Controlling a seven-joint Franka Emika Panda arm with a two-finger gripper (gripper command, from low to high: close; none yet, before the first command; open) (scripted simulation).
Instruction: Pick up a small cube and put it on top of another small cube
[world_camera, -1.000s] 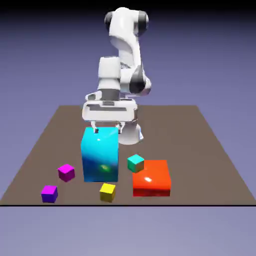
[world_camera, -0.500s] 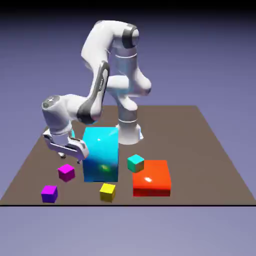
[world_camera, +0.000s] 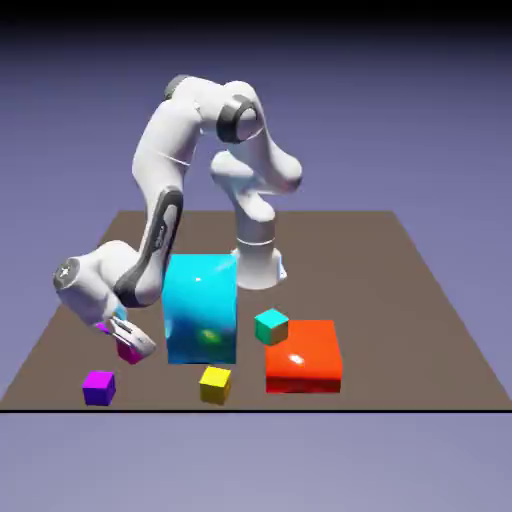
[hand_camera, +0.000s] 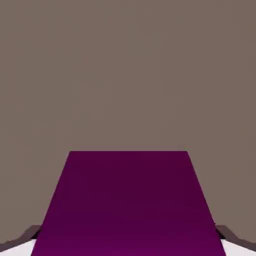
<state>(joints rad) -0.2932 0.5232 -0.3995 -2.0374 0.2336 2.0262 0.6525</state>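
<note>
My tool (hand_camera: 128, 242) is clamped on the magenta cube (world_camera: 129, 351), lower left of the frame; grasp made, I judge. Next: lift, then carry toward the yellow cube (world_camera: 215, 385), bottom centre-left.

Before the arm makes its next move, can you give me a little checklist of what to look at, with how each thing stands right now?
1. Hand closed on a cube: ok, a finger tip sits at each side of it.
2. Right cube, the magenta one: ok, its colour matches.
3. Magenta cube clear of the table: cannot tell, the hand partly hides it.
4. Yellow cube free on top: ok, nothing rests on it.
5. Magenta cube on the yellow one: not ok, it is over by the purple cube.
6. Straight way across: not ok, the tall cyan block stands close by; lifting first seems wise.
</note>
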